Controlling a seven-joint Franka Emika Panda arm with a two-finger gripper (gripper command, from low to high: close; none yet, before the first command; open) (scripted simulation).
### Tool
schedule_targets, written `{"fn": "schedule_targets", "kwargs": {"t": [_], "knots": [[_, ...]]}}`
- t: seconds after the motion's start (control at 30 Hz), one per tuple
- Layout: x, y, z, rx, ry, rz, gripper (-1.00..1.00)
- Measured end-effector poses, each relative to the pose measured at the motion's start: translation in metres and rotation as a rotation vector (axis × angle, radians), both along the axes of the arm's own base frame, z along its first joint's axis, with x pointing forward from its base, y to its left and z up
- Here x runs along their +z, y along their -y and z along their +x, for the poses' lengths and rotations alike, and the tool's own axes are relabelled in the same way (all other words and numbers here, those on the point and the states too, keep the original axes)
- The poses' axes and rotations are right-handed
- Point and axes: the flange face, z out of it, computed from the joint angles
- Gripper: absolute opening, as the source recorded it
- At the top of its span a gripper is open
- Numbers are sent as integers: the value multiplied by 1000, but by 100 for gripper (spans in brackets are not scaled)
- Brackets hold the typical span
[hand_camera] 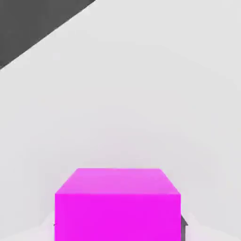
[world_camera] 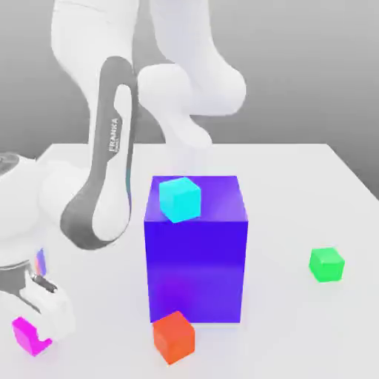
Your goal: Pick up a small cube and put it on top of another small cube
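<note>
Exterior view: gripper (world_camera: 46,329) low at the exterior view's left, its hand partly covering the magenta cube (world_camera: 28,337). Green cube (world_camera: 326,264) on the table (world_camera: 289,185) at the exterior view's right, well apart. Cyan cube (world_camera: 180,199) sits atop the blue-purple block (world_camera: 195,266); orange-red cube (world_camera: 174,338) near its base. Hand view: magenta cube's faces plain.
</note>
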Motion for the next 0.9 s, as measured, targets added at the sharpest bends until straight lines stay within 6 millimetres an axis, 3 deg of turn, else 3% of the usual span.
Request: {"fn": "schedule_targets", "kwargs": {"t": [0.07, 0.2, 0.3, 0.4, 0.47, 0.5, 0.63, 0.77, 0.9], "knots": [[11, -34, 14, 76, 13, 8, -100], [22, -133, 32, 296, 19, 27, -100], [29, -208, 32, 466, 21, 37, -100], [37, -283, 19, 644, 21, 43, -100], [43, -342, 1, 792, 22, 43, -100], [46, -381, -14, 894, 22, 43, -100], [56, -472, -77, 1176, 24, 31, -100], [62, -520, -139, 1391, 25, 10, -100], [54, -542, -189, 1543, 0, -7, -100]]}}
